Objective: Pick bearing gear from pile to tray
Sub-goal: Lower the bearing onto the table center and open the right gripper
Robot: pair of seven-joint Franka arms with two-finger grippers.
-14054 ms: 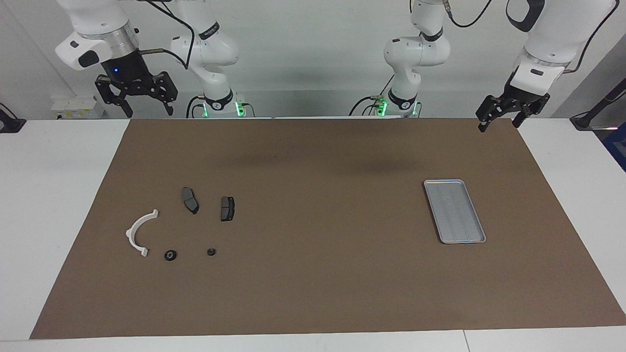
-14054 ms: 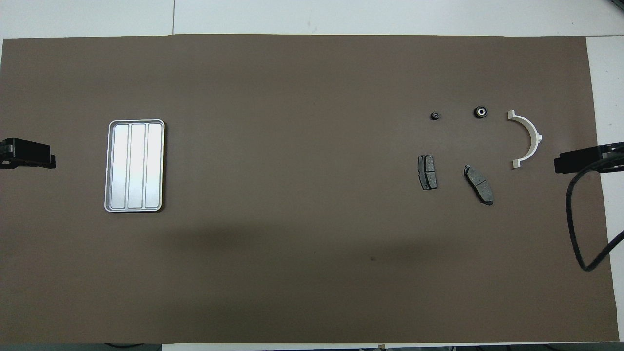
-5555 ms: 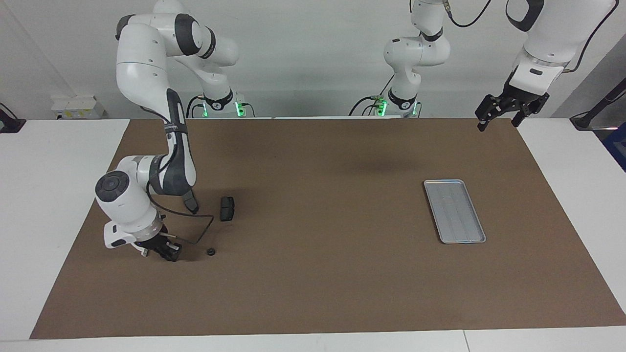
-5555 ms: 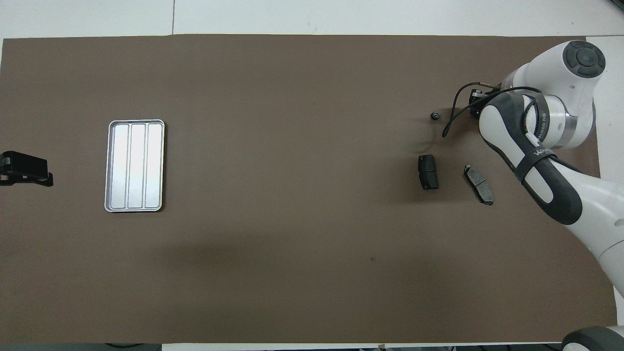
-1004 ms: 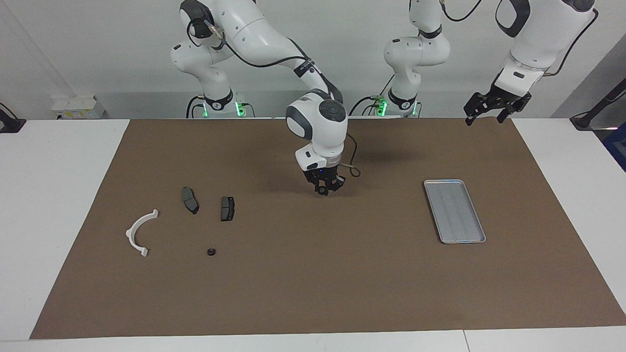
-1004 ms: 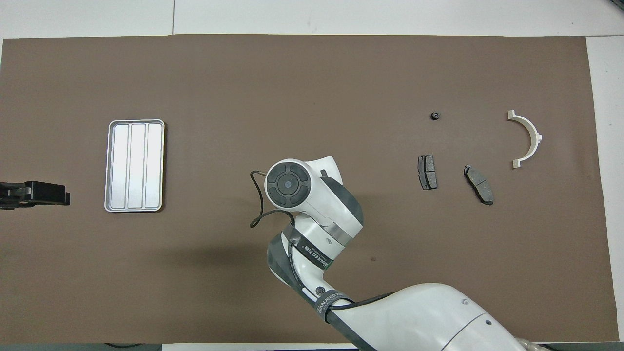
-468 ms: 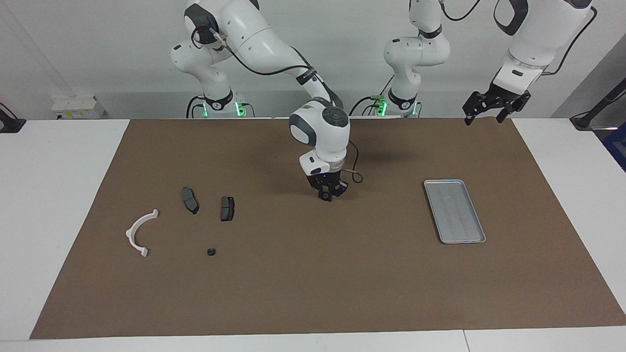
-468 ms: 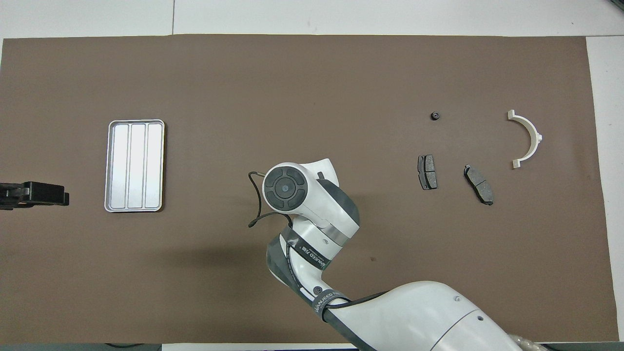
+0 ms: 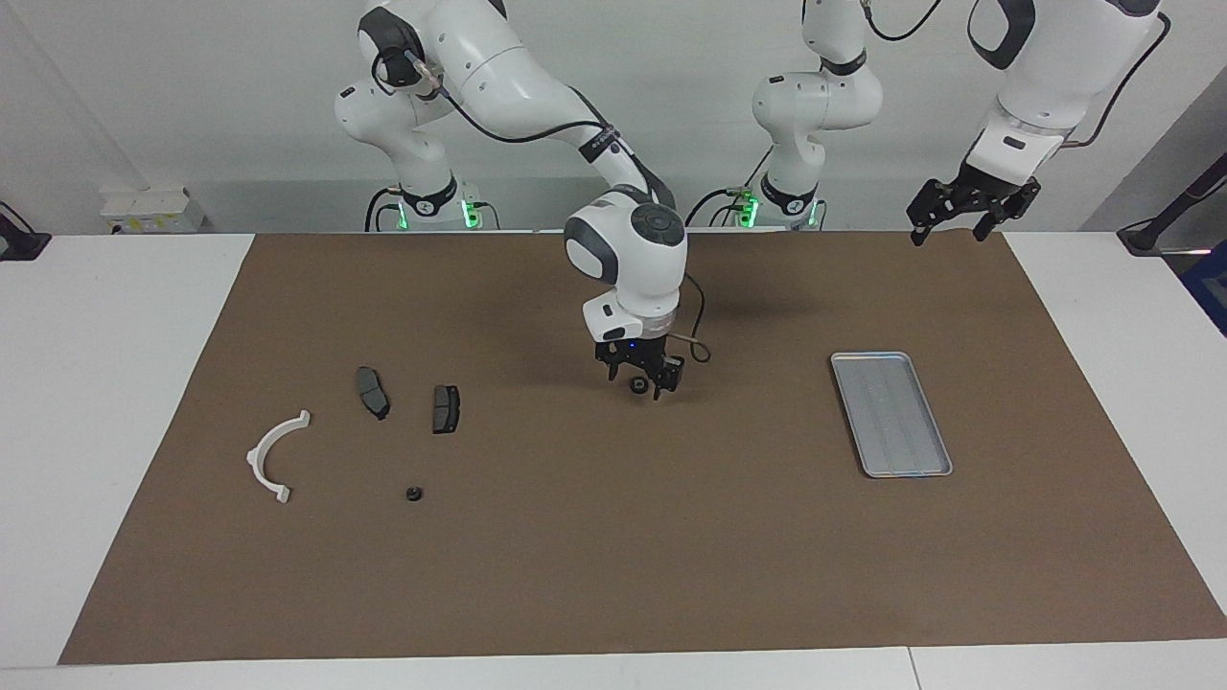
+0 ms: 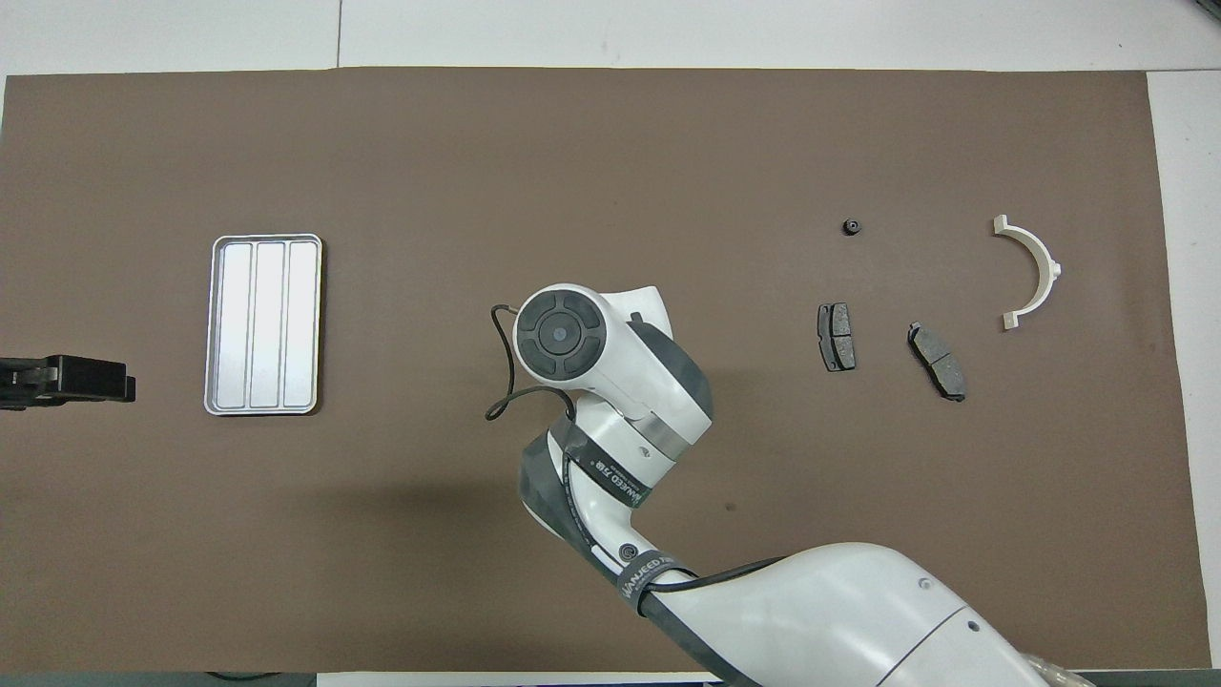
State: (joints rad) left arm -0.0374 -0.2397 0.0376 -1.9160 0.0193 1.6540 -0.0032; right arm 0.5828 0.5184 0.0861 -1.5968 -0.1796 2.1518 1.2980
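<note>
My right gripper (image 9: 639,379) hangs low over the middle of the brown mat with its fingers open. The small black round bearing gear (image 9: 636,386) shows between the fingertips, down at the mat, with neither fingertip gripping it. In the overhead view the right arm's wrist (image 10: 563,336) hides both. The silver ribbed tray (image 9: 891,413) (image 10: 264,324) lies toward the left arm's end of the table with nothing in it. My left gripper (image 9: 949,218) (image 10: 67,379) waits open in the air over the middle of the mat's edge at its end of the table.
The pile lies toward the right arm's end: a white curved arc (image 9: 273,458), two dark brake pads (image 9: 372,392) (image 9: 446,408) and a tiny black round piece (image 9: 413,494). A loose cable (image 10: 501,382) loops off the right wrist.
The right gripper came down over the middle of the mat shut on the bearing gear and has now opened, letting it go there. The left gripper has hardly moved.
</note>
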